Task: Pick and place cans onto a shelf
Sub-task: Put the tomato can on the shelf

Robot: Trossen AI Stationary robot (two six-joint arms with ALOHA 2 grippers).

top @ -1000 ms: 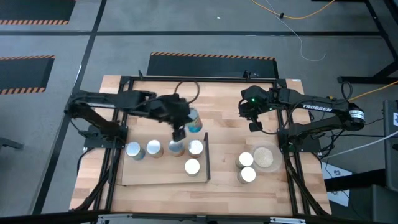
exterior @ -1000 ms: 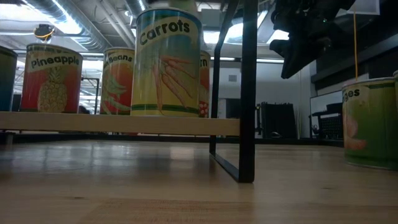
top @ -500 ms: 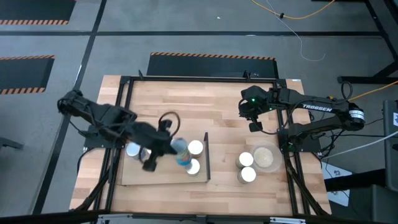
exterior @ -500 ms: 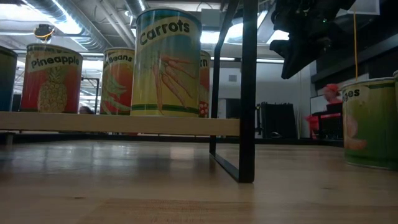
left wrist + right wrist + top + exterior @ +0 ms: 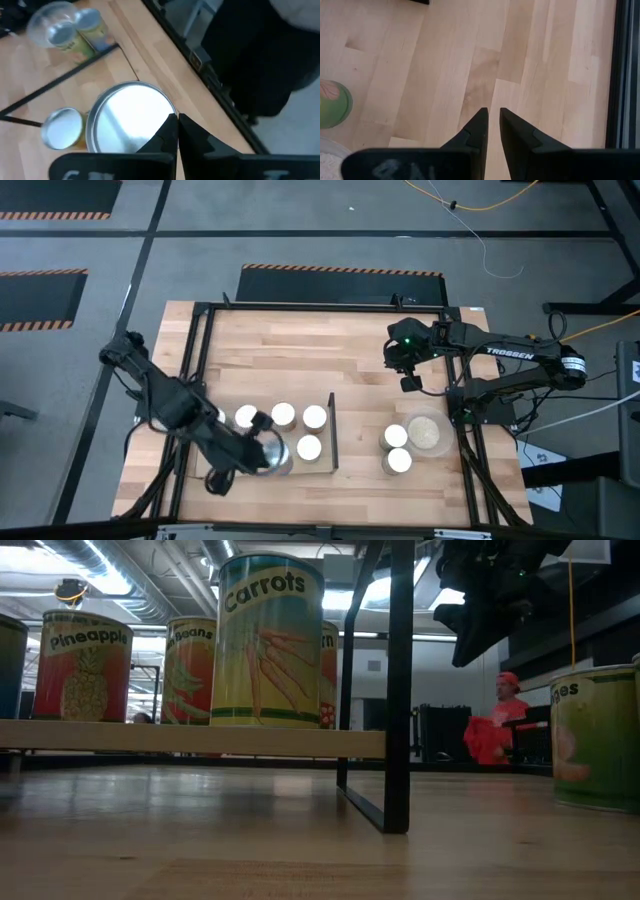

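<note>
The table point(image 5: 260, 340) fills the middle of the high view. The shelf point(image 5: 310, 468) lies flat at its lower left, with its black frame point(image 5: 333, 430) standing at the board's right end.

The left arm reaches in from the left edge down to the lower centre of the shelf, ending in the left gripper point(image 5: 262, 452). The right arm comes in from the right edge. The right gripper point(image 5: 409, 383) hangs over bare wood in the upper right of the table, its fingers nearly touching with nothing between them.

The dish point(image 5: 425, 432) sits at the table's right, with two cans point(image 5: 394, 438) touching each other just to its left.

On the shelf, four white-topped cans point(image 5: 283, 415) stand in a row across the upper part. A fifth can point(image 5: 309, 447) stands below the rightmost, near the frame. A silver can point(image 5: 279, 457) is just left of the fifth can, at the left gripper. In the left wrist view the fingers are almost together at this can's rim, and they seem to pinch it, though the contact is hard to make out.

The low view shows the Carrots can point(image 5: 268, 640) and the Pineapple can point(image 5: 85, 665) upright on the board. A person in red point(image 5: 492, 730) is at the far right of the room.
</note>
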